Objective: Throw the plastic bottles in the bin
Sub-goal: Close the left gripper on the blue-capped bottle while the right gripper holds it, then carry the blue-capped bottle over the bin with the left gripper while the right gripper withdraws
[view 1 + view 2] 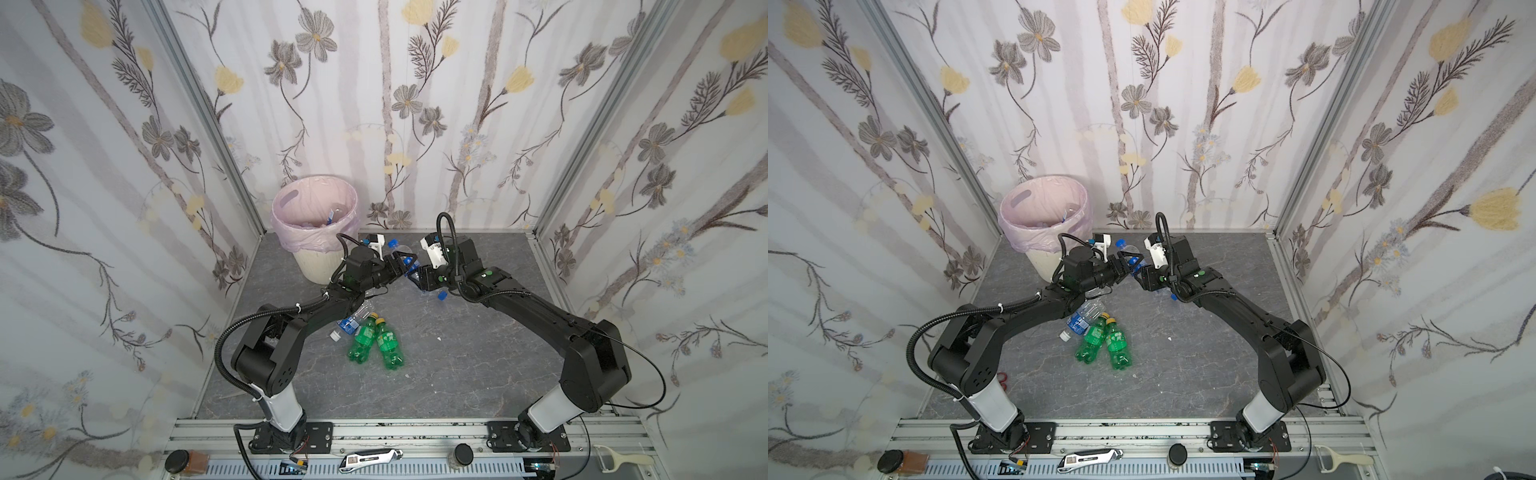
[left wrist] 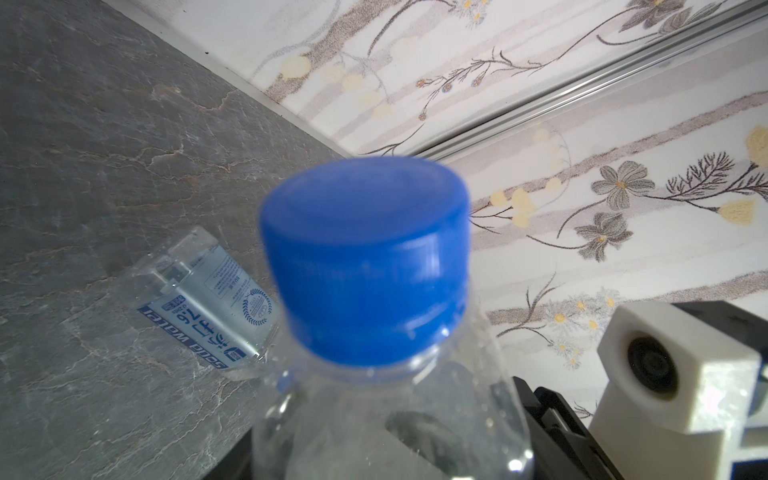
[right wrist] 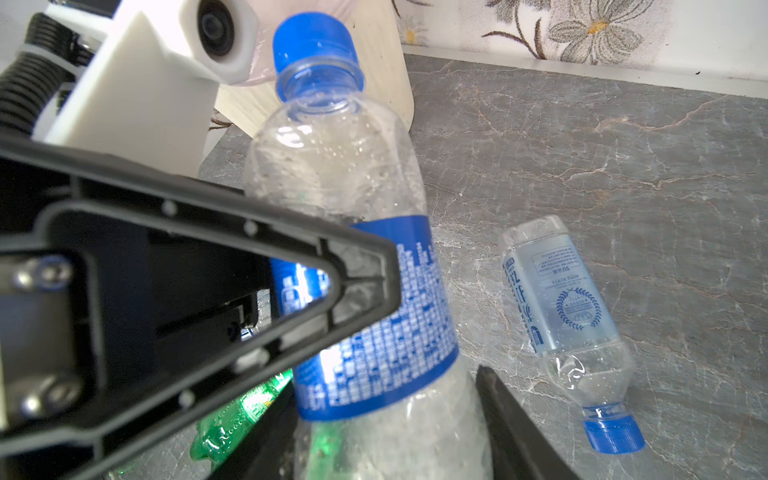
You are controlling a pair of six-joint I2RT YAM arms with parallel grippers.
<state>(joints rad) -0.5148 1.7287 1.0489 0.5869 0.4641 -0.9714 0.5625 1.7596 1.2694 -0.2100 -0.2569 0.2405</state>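
**Two grippers meeting on one clear bottle beside the bin**

At the far left of the gray tabletop [image 1: 457, 361] the bin [image 1: 309, 264] is standing upright, with its pink bag [image 1: 291, 239] folding over the rim. At least one binned bottle [image 1: 334, 216] is showing inside it.

Nearer the front, a blue-label bottle [image 1: 350, 323] is lying partly under the left forearm. It is resting just beside two green bottles [image 1: 365, 338], which are lying side by side with their yellow caps turned toward the back.

In the middle, just right of the bin and outside it, the left gripper [image 1: 400, 262] is reaching around the held bottle [image 3: 353, 166]. This is a clear bottle with a blue label, and its blue cap [image 2: 365, 249] is pointing toward the bin. In the right wrist view one of the left gripper's fingers [image 3: 249, 226] is lying across the label. Whether its jaws are pressing on the bottle or standing apart from it, I cannot tell.

The right gripper [image 1: 417, 282] is clamping the lower body of that same bottle between its jaws.

Further right, a capped bottle [image 3: 557, 307] is lying on its side on the tabletop, near the right gripper but not touching it
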